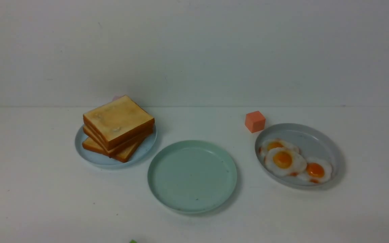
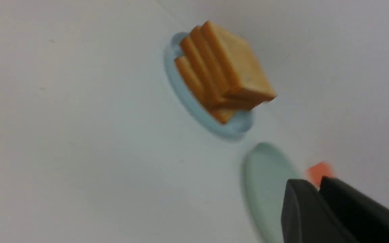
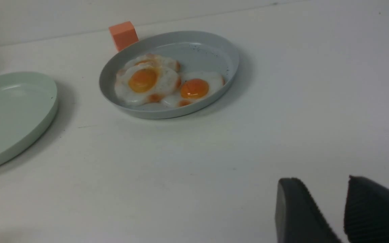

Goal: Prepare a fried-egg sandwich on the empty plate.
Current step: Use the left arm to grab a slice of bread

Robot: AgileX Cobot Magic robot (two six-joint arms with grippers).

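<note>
Left claw (image 2: 317, 185): narrow, tips all but touching, nothing between them; view is blurred. It hangs above the tabletop (image 1: 46, 202), with the mint-green plate (image 1: 192, 175) just past its tips. Right claw (image 3: 324, 180): clear gap between the fingers, holding nothing, over bare tabletop well short of the grey plate (image 1: 316, 135). The fried egg (image 1: 284, 160) lies in that grey plate, overlapping two smaller eggs (image 1: 315, 170), one on each side. Orange cube (image 1: 255, 121) just beside the grey plate's far rim. Mint-green plate sits empty at centre. Toast stack (image 1: 118, 121) on the pale blue plate (image 1: 95, 158), left of it, slices skewed.
</note>
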